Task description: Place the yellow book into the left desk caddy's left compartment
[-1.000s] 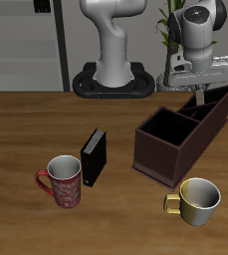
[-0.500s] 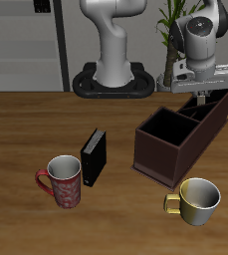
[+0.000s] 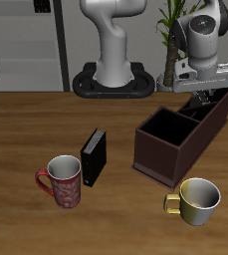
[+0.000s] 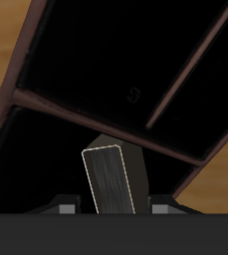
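the step in hand looks like the delivery: the gripper [image 3: 207, 95] hangs above the far end of the left desk caddy [image 3: 181, 137], over its taller sloping walls, and the yellow book [image 4: 114, 179] is pinched between the jaws, so they are clenched on it rather than released. from the gripper's own view the book shows end-on as a thin grey slab with a pale outline, pointing down toward the dark inside of the left compartment [image 4: 135, 75], where a thin inner divider [image 4: 190, 62] crosses the dark floor. in the outside view the book is mostly hidden by the gripper and the caddy's rim, so how deep it already sits cannot be told. the next move, as i judge it, is to line the book up with one slot beside that divider, lower it straight, and let go only once it is inside the walls; a tilt could catch its edge on the divider. elsewhere on the table stand a black book [image 3: 94, 156], a red mug [image 3: 63, 180] and a yellow mug [image 3: 196, 200], all well apart from the caddy's far end.
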